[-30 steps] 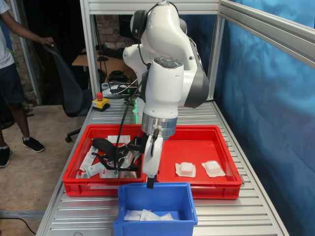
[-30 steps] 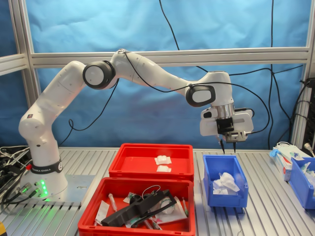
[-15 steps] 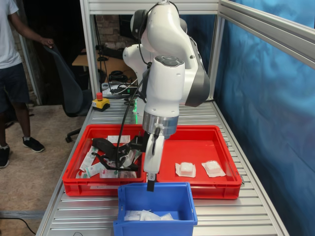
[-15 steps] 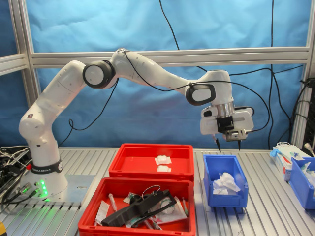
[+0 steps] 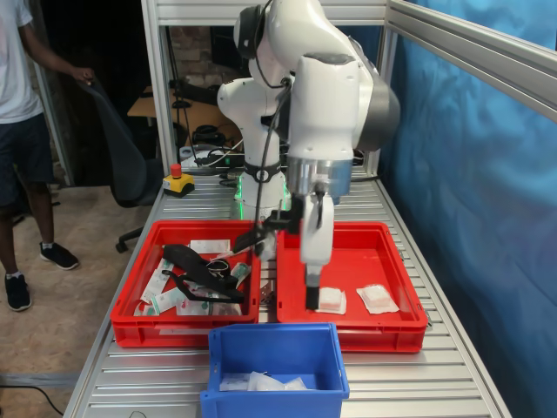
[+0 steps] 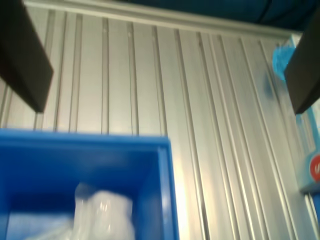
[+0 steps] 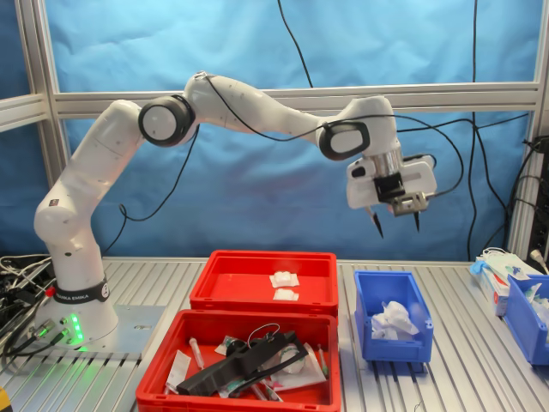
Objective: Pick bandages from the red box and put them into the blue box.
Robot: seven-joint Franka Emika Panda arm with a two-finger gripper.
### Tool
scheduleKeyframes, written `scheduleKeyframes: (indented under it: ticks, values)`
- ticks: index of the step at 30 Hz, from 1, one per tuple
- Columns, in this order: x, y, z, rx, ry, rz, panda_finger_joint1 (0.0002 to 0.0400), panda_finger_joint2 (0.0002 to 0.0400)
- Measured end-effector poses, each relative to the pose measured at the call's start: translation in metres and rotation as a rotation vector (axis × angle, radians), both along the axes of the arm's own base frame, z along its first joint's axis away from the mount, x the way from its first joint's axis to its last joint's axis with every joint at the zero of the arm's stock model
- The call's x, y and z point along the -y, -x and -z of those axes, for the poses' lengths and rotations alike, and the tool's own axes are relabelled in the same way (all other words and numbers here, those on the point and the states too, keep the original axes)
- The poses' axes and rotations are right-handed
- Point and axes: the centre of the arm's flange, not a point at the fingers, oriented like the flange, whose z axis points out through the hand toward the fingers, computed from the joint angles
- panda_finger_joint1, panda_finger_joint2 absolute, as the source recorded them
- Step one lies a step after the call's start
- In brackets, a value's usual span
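Ribbed aluminium table point(image 7: 480, 378) inside a frame with blue curtain backing; a person point(image 5: 17, 131) stands off at the first exterior view's left.

Franka arm point(image 7: 249, 107) is raised, gripper point(image 7: 395, 225) hanging in the air well above the table, over the near-arm edge of the blue box point(image 7: 393, 342) in the second exterior view. Fingers point(image 7: 377, 226) apart, nothing between them. Wrist view agrees: two dark fingertips point(image 6: 22, 55) spread wide with the blue box point(image 6: 157, 190) rim and bare table slats below.

Blue box holds a loose pile of clear-wrapped white packets point(image 7: 393, 319), also seen in the first exterior view point(image 5: 259, 381).

Red box point(image 7: 262, 298) sits between the blue box and the arm base in the second exterior view. Two bandages point(image 7: 284, 280) lie in it side by side, close but apart; in the first exterior view they sit near the front wall point(image 5: 330, 300), with the gripper point(image 5: 312, 298) overlapping the left one in line of sight.

Second red tray point(image 7: 171, 390) next to it holds a black tool point(image 7: 244, 360) and mixed flat packets point(image 5: 165, 292). Red emergency-stop button point(image 5: 177, 180) at the table's far end in the first exterior view.
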Motion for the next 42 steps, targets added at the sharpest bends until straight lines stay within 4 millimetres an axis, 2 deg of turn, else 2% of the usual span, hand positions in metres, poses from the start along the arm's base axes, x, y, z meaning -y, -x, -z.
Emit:
scheduleKeyframes:
  ticks: [3, 4, 9, 12, 15, 22, 24, 29, 32, 36, 37, 42]
  values:
    - [-0.013, 0.003, -0.010, 0.010, -0.020, -0.020, 0.0400, 0.0400]
    - [-0.027, 0.008, -0.020, 0.017, -0.040, -0.041, 0.0400, 0.0400]
    - [-0.050, 0.019, -0.030, 0.016, -0.058, -0.080, 0.0400, 0.0400]
    - [-0.066, 0.033, -0.036, 0.005, -0.053, -0.118, 0.0400, 0.0400]
    - [-0.073, 0.044, -0.037, -0.009, -0.049, -0.139, 0.0400, 0.0400]
    - [-0.081, 0.087, -0.031, -0.075, -0.045, -0.184, 0.0400, 0.0400]
    - [-0.077, 0.103, -0.029, -0.098, -0.043, -0.189, 0.0400, 0.0400]
    - [-0.060, 0.129, -0.026, -0.131, -0.040, -0.177, 0.0400, 0.0400]
    - [-0.033, 0.151, -0.026, -0.153, -0.037, -0.143, 0.0400, 0.0400]
    - [-0.007, 0.167, -0.026, -0.167, -0.034, -0.105, 0.0400, 0.0400]
    - [0.006, 0.174, -0.026, -0.172, -0.034, -0.084, 0.0400, 0.0400]
    - [0.040, 0.188, -0.025, -0.181, -0.034, -0.027, 0.0400, 0.0400]
